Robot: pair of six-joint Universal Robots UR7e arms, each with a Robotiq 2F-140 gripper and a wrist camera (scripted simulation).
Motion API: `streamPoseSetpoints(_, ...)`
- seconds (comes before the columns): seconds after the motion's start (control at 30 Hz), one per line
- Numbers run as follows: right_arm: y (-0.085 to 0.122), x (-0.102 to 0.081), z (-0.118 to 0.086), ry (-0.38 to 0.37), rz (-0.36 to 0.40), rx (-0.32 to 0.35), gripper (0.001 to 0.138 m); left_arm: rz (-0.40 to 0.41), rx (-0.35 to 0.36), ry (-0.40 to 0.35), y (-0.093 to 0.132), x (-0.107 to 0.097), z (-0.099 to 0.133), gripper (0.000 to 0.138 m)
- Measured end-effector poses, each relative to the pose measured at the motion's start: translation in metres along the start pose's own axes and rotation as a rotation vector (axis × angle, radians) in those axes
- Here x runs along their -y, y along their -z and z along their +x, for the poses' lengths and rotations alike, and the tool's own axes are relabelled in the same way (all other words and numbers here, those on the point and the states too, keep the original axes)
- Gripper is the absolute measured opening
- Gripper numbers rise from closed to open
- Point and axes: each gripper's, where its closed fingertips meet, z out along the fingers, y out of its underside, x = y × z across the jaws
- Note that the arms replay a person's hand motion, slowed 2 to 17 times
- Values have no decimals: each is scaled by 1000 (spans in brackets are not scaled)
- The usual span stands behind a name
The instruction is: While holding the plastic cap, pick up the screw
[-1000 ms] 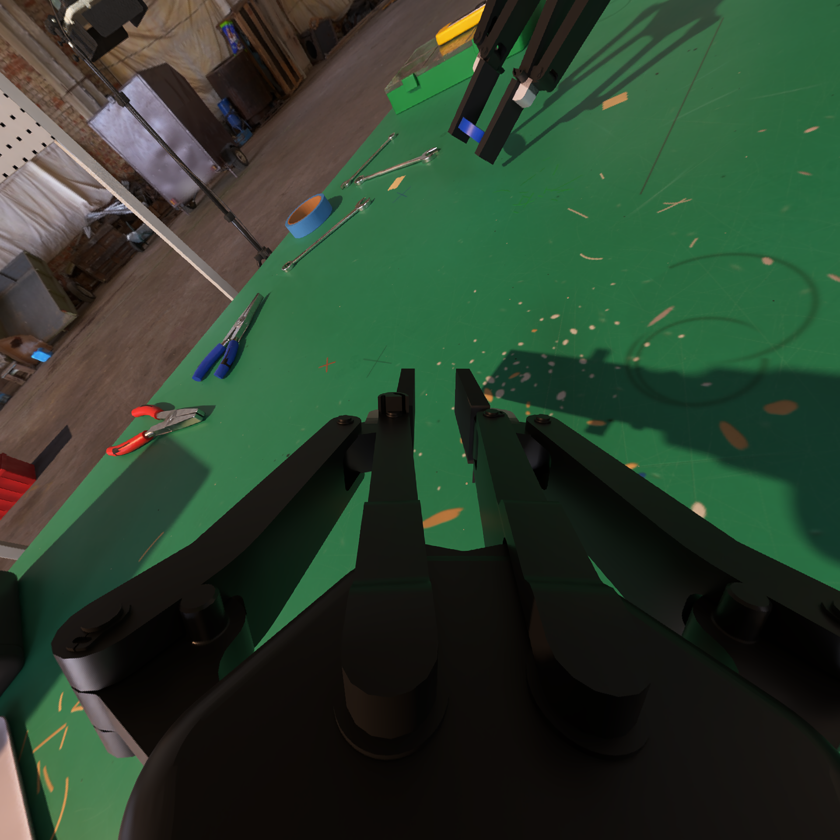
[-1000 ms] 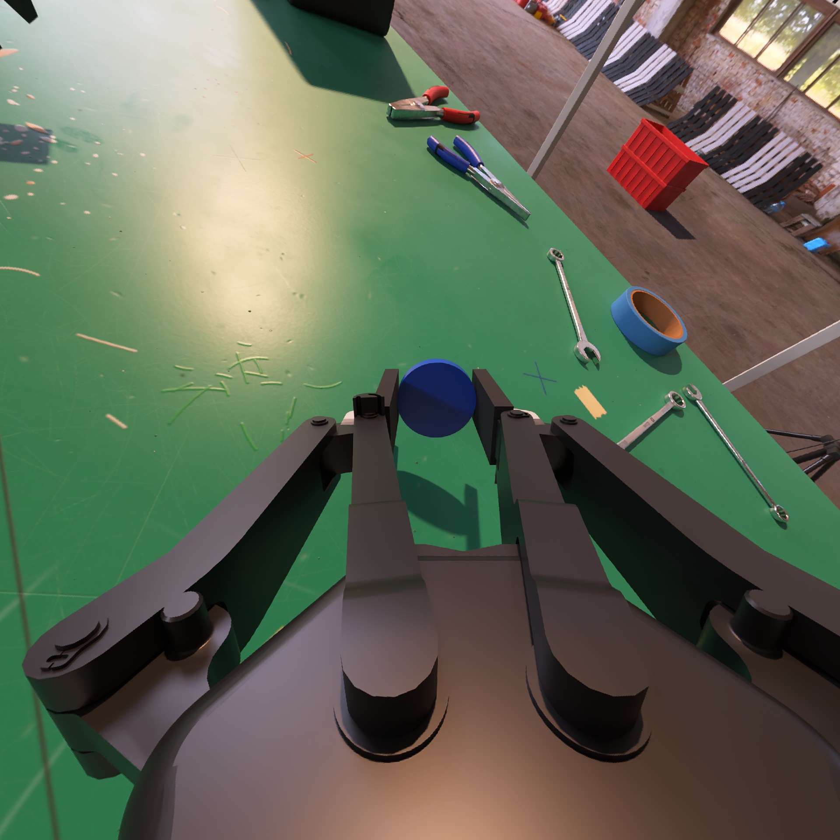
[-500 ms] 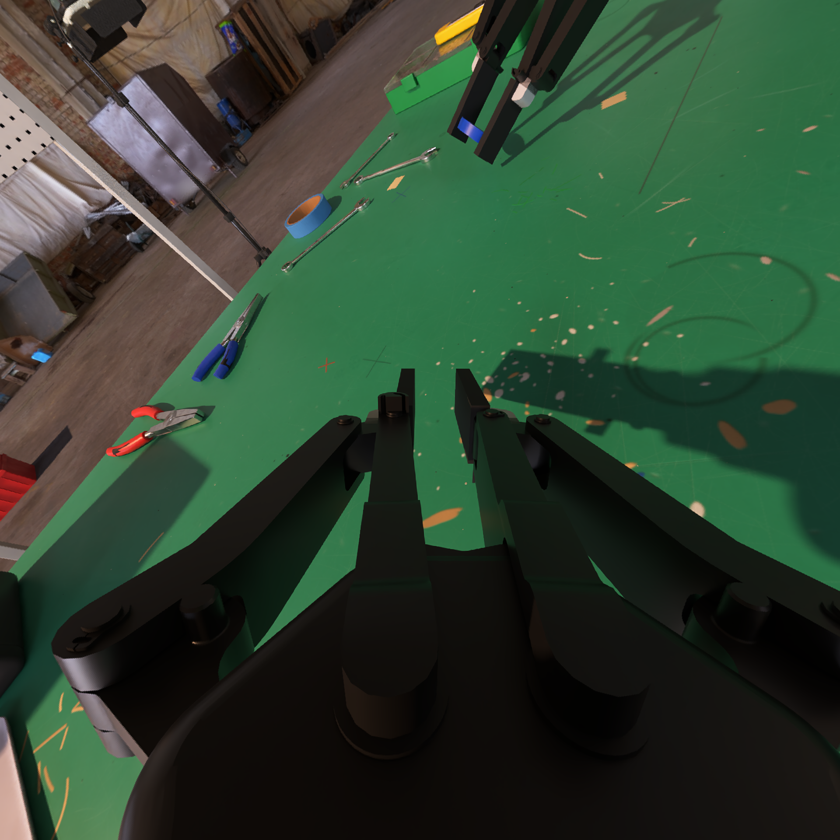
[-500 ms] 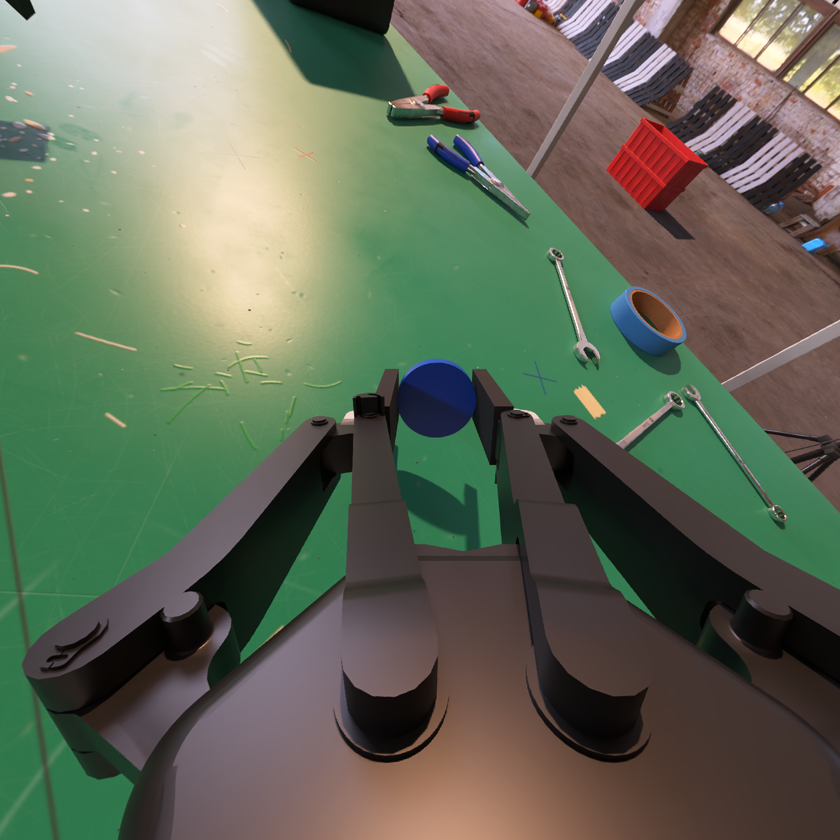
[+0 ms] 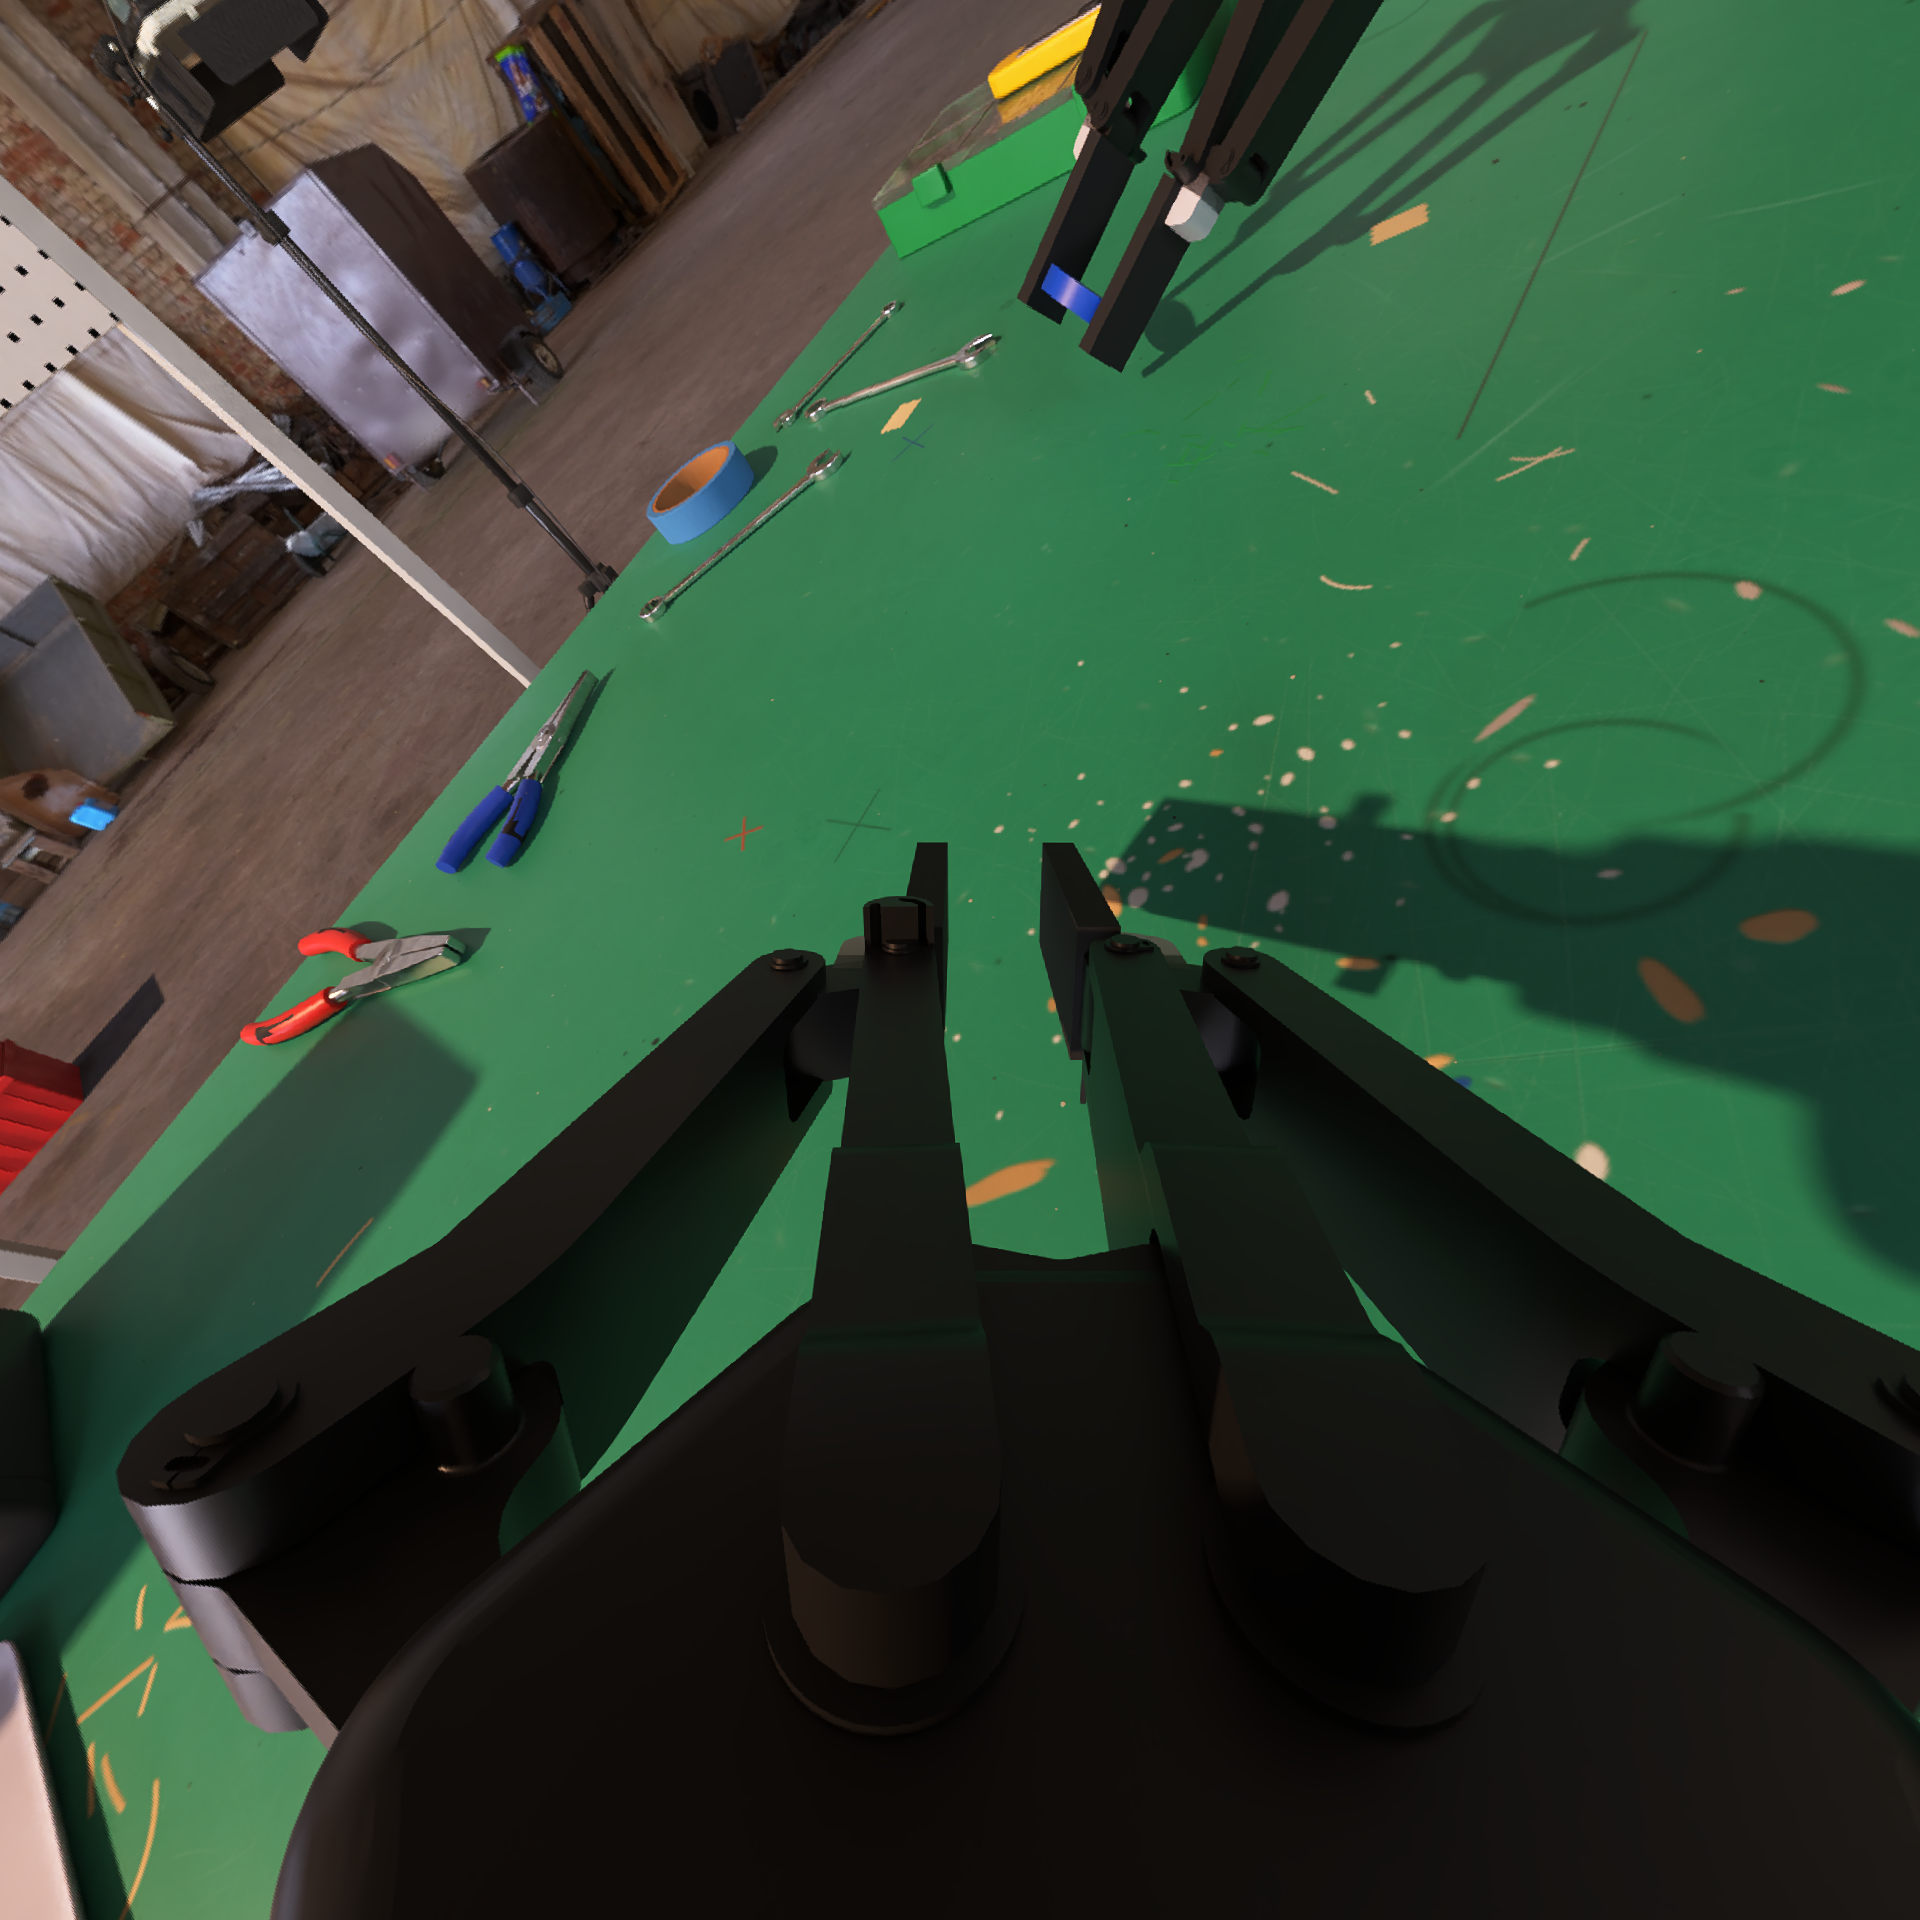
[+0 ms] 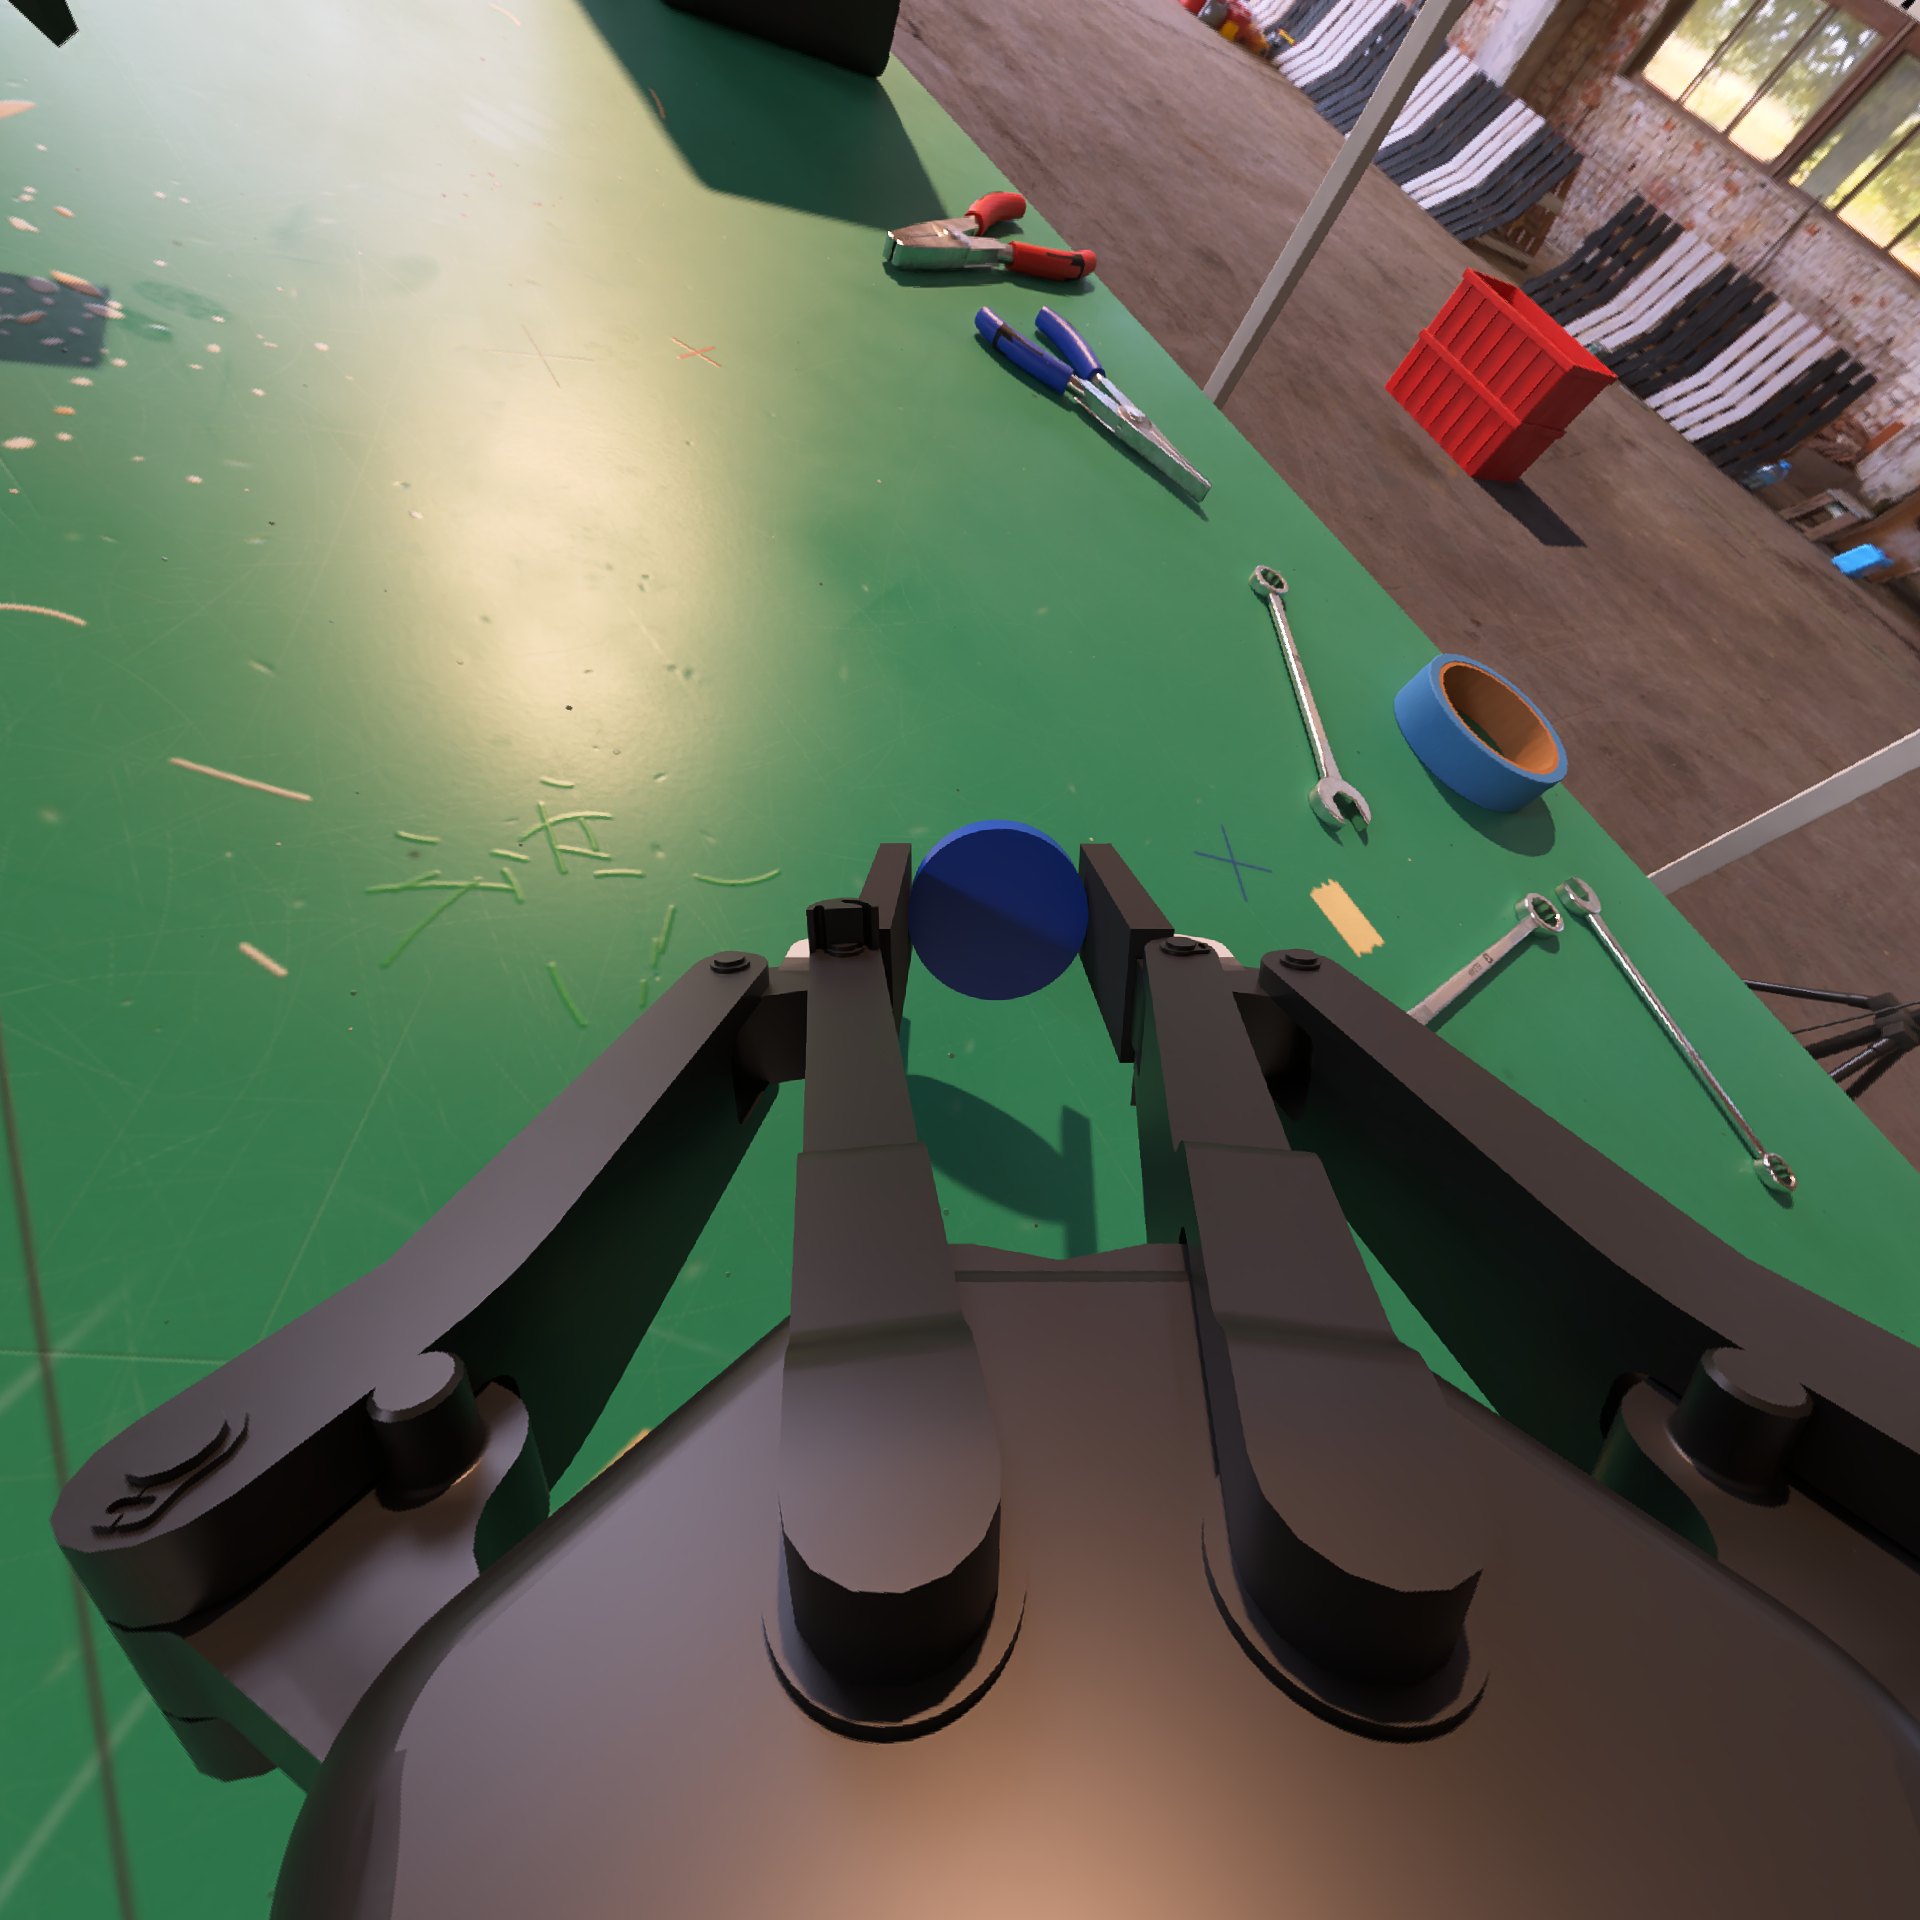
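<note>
My right gripper [image 6: 997, 883] is shut on a round blue plastic cap [image 6: 997, 909] and holds it above the green table [image 6: 520, 582], with its shadow below. It also shows far off in the left wrist view [image 5: 1075, 322], with the cap [image 5: 1070, 291] as a blue sliver between the fingers. My left gripper [image 5: 992, 862] hovers over the table [image 5: 1039, 582]; its jaws stand a narrow gap apart with nothing visible between them. I see no screw in either view.
Along the table's edge lie red-handled pliers [image 5: 353, 977], blue-handled pliers [image 5: 520, 779], three wrenches [image 5: 743, 535] and a blue tape roll [image 5: 701, 494]. A green block [image 5: 987, 177] sits at the far end. A red crate [image 6: 1496, 374] stands on the floor.
</note>
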Motion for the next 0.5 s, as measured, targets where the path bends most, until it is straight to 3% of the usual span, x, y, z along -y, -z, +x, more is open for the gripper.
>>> streamPoseSetpoints(0.5,0,-1,0,-1,-2,0,43,3,-1,-2,0,1,0,24)
